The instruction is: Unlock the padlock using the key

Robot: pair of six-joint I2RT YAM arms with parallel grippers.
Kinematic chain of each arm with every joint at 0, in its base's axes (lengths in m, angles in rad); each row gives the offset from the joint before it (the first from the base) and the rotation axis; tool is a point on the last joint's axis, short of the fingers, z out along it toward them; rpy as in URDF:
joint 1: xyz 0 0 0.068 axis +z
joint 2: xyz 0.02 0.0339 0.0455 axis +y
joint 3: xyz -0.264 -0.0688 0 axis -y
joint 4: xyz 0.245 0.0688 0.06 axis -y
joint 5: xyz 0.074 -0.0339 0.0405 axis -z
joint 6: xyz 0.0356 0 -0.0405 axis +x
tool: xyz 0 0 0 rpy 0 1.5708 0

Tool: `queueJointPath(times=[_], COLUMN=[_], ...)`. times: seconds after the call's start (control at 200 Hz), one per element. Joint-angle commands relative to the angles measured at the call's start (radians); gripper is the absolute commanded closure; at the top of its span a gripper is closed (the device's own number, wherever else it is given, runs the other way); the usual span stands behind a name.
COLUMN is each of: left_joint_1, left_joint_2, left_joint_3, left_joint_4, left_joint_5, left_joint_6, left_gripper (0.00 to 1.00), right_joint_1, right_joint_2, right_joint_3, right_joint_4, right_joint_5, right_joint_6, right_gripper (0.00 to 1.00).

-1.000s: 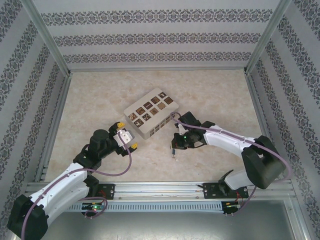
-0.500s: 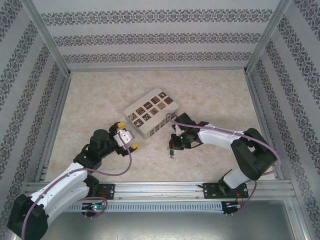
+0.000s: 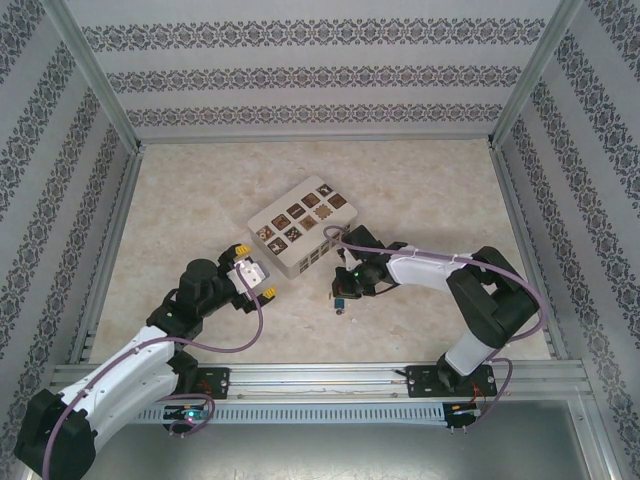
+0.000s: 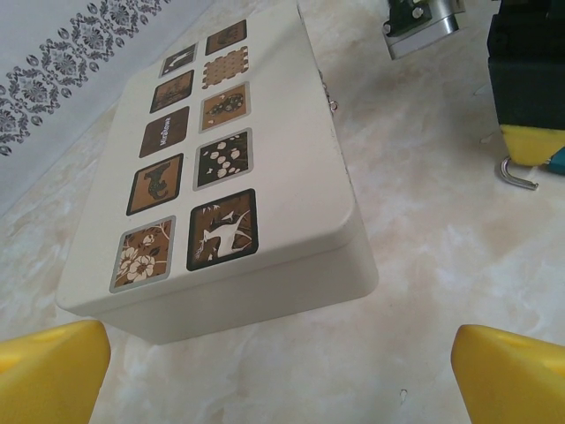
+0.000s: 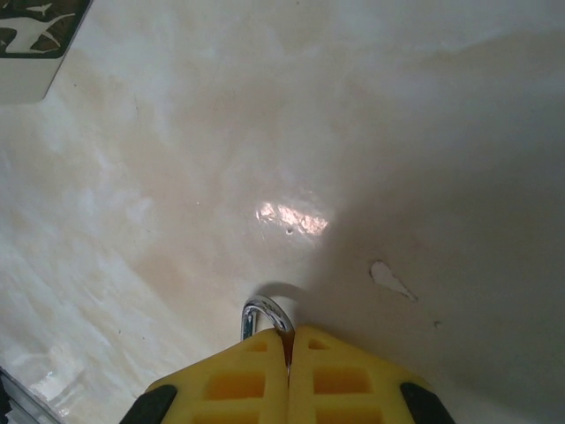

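The right hand has shifted left, pinching the padlock. The left hand stands spread beside the cream box. Current step: holding the padlock. Key pickup likely follows.

Top view overhead, far — wrist views close; box shared.

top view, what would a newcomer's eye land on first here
The cream box with dark picture tiles sits at centre and draws the eye first. Just right of its near end, the right pincer is shut on the padlock, whose silver shackle pokes out in front. The left pincer is open at the box's near-left corner.
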Motion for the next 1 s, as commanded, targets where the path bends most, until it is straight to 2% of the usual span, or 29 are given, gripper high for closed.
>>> queueJointPath(times=[0.0,0.195,0.48,0.754,0.994], left_joint_1=[-0.013,-0.018,-0.022,-0.029,-0.035], left_joint_2=[-0.013,-0.027,-0.027,-0.038,-0.051], left_joint_3=[-0.014,-0.014,-0.013,-0.017,-0.016], left_joint_4=[0.032,0.027,0.018,0.015,0.010], left_joint_5=[0.012,0.010,0.005,-0.008,-0.016], left_joint_6=[0.002,0.009,0.016,0.021,0.029], left_gripper=[0.01,0.01,0.01,0.01,0.01], right_joint_1=[0.012,0.011,0.012,0.014,0.014], right_joint_2=[0.026,0.038,0.037,-0.011,-0.101], right_joint_3=[0.021,0.039,0.058,0.055,0.065], right_joint_4=[-0.002,-0.019,-0.052,-0.074,-0.157], right_joint_5=[0.015,0.037,0.079,0.131,0.226], right_joint_6=[0.012,0.000,-0.016,-0.021,-0.050], right_gripper=[1.00,1.00,0.92,0.74,0.53])
